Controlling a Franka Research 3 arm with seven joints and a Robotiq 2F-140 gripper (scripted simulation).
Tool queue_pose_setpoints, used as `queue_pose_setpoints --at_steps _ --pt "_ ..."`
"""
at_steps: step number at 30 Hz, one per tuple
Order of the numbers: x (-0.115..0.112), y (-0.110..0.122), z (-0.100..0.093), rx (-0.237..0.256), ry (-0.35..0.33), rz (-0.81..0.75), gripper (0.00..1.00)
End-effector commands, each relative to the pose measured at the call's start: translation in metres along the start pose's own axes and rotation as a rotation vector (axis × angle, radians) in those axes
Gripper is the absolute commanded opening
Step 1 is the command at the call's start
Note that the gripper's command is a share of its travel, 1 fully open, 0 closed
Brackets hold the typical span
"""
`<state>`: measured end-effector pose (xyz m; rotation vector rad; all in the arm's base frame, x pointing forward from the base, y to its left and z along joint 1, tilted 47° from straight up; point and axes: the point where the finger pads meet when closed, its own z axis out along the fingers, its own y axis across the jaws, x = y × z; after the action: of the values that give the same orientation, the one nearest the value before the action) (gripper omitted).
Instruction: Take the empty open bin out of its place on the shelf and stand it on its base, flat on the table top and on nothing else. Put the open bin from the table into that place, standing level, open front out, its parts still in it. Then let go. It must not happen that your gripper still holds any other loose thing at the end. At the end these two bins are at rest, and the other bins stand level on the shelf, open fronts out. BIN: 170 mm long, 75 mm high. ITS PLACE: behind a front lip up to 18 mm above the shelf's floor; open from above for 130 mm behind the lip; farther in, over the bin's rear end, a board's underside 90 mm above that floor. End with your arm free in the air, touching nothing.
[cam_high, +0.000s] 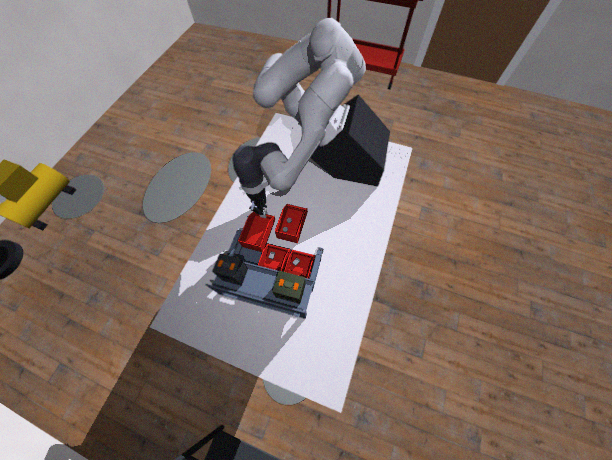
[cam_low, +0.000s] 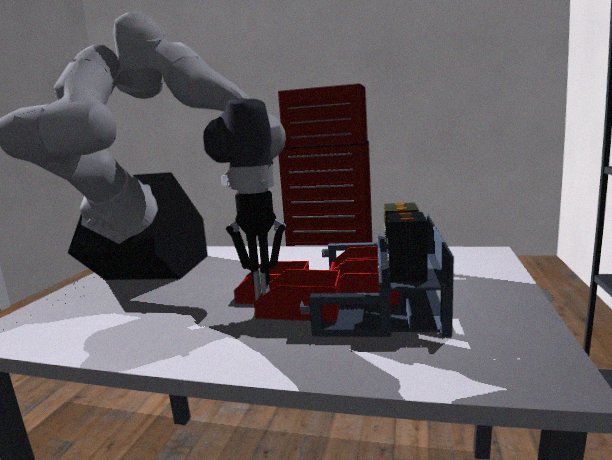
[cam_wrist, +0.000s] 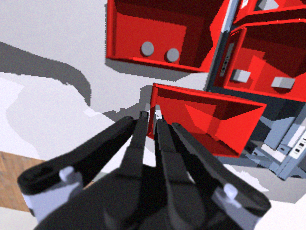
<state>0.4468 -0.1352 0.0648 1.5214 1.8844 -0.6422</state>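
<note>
My gripper (cam_high: 260, 212) (cam_low: 261, 292) (cam_wrist: 151, 110) points down, shut on the front wall of the empty red bin (cam_high: 256, 232) (cam_low: 282, 303) (cam_wrist: 197, 117). This bin is partly out of the shelf (cam_high: 256, 280) (cam_low: 316, 320) (cam_wrist: 220, 55), its front end in front of the shelf over the table. Its rear is still at the shelf's open place; whether it touches the lip is hidden. The red bin with two round grey parts (cam_high: 298, 226) (cam_low: 244, 292) (cam_wrist: 150, 30) stands on the table beside it, with a gap between them.
Two red bins with pale parts stand side by side on the shelf, a nearer one (cam_high: 267, 261) (cam_wrist: 257, 57) and a farther one (cam_high: 302, 267). On the upper board stand a black case (cam_high: 227, 271) (cam_low: 407, 252) and a green case (cam_high: 287, 291) (cam_low: 397, 206).
</note>
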Motion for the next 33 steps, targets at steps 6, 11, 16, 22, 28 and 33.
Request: queue_pose_setpoints --at_steps 6,11,16,22,28,33 --pt "0.0 -0.014 -0.001 -0.009 0.002 -0.011 0.0" --pt "0.0 -0.018 -0.001 -0.009 0.002 -0.011 0.0" --pt "0.0 -0.022 -0.001 -0.009 0.002 -0.011 0.0" --pt "0.0 -0.025 -0.001 -0.009 0.002 -0.011 0.0" --pt "0.0 -0.025 -0.001 -0.009 0.002 -0.011 0.0" --pt "0.0 -0.025 -0.001 -0.009 0.002 -0.011 0.0"
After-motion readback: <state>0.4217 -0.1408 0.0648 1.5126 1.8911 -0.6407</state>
